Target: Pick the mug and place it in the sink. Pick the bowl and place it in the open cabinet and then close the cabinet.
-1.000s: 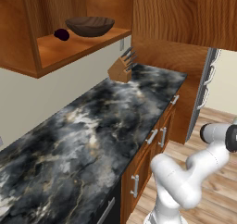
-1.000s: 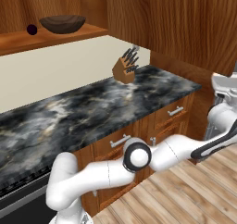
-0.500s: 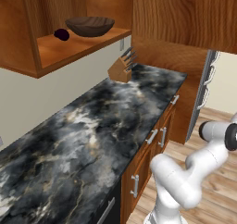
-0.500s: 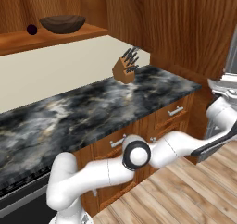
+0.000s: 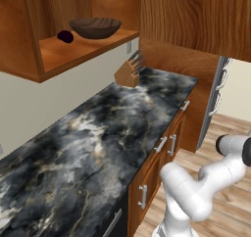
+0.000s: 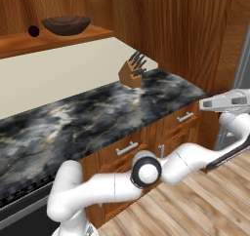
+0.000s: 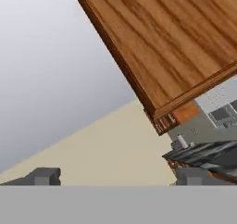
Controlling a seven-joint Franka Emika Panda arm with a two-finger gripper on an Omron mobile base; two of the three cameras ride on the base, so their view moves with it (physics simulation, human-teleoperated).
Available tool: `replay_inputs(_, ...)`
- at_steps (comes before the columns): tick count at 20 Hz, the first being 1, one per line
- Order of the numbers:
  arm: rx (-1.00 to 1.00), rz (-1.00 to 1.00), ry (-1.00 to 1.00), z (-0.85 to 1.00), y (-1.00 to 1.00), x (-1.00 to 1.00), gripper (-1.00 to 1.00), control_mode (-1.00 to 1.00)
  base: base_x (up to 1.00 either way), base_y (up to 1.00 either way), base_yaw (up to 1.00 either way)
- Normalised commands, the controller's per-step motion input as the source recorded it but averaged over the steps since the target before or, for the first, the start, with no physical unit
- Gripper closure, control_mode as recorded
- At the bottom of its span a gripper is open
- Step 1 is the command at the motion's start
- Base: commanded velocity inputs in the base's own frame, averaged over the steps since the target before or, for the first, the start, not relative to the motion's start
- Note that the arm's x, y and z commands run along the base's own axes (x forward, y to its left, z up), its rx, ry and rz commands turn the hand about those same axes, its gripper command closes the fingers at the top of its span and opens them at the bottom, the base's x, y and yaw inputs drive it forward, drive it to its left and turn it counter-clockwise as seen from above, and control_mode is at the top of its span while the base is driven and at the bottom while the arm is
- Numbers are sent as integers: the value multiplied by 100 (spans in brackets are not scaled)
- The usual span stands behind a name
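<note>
Counter bare up to the knife block at far end. Gripper spread, empty, far right off the counter edge; bowl sits on cabinet shelf, well apart, up-left.

I see a knife block at the far end of the black marble counter, small dark purple ball up left.

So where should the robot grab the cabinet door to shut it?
Probably the free outer edge of the open door, since no handle shows on it. It stands swung out wide from the cabinet holding the bowl, so pushing from the side away from the shelf should swing it shut. The gripper is open and holds nothing.
</note>
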Motion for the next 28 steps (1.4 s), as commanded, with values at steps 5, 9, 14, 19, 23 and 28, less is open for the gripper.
replay_inputs(5, -67, -31, 5, -68, 95, -11, -100, -100, 0, 0, 0)
replay_inputs(9, -27, -31, 57, 88, 29, 93, -100, -100, 0, 0, 0)
replay_inputs(14, -5, -2, 89, 53, -42, 75, -100, -100, 0, 0, 0)
replay_inputs(19, -7, 0, 79, 1, -11, 28, -100, -100, 0, 0, 0)
replay_inputs(23, -40, 18, 63, 0, 89, 26, -100, -100, 0, 0, 0)
replay_inputs(28, -34, 10, 82, 24, 60, 65, -100, -100, 0, 0, 0)
